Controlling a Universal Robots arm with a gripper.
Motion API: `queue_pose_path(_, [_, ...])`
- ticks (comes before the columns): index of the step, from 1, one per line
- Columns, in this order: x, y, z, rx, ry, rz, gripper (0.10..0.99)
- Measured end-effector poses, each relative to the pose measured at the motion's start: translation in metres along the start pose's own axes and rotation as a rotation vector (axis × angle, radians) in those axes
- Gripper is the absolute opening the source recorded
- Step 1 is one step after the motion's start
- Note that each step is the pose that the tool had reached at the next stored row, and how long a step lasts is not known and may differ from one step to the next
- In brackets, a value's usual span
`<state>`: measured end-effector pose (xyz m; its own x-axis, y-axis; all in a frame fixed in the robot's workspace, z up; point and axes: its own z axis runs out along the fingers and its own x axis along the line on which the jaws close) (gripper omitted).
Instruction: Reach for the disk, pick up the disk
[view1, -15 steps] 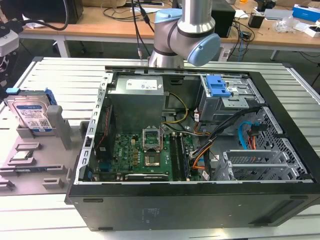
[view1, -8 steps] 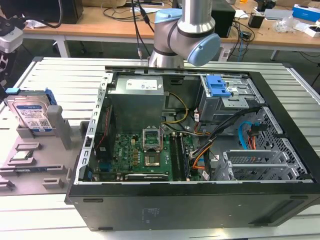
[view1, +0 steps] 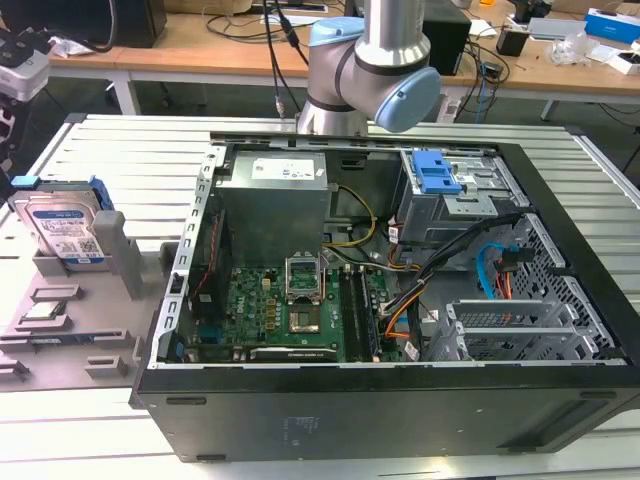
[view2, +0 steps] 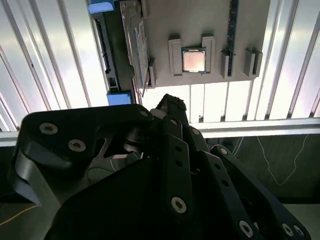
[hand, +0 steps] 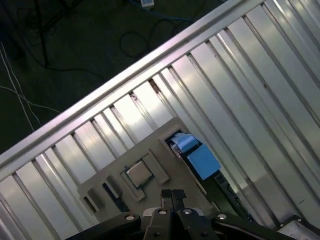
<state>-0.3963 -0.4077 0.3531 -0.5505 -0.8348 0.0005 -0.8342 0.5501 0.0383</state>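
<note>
The disk (view1: 65, 230) stands on edge in a slot of the grey holder (view1: 110, 330), at the exterior view's left. It is silver, with a blue-and-white label and blue side rails. In the second wrist view the disk (view2: 120, 50) appears edge-on, a little way beyond my gripper (view2: 170, 102). The first wrist view catches the disk's blue rail (hand: 199, 159) just past my gripper (hand: 173, 194). The fingertips sit pressed together with nothing between them, and they are apart from the disk.
A small square silver chip (view2: 193, 61) sits in the holder beside the disk. An open computer case (view1: 380, 300) with a blue-latched drive cage (view1: 437, 172) takes up the middle of the ribbed metal table (view1: 130, 160). Past the table edge (hand: 125, 80) is dark floor with cables.
</note>
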Motion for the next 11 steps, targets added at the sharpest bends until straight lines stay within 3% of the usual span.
queue_pose_path(3, [0.0,0.0,0.0,0.0,0.0028,-0.074,0.11])
queue_pose_path(11, [0.0,0.0,0.0,0.0,0.0072,-0.189,0.11])
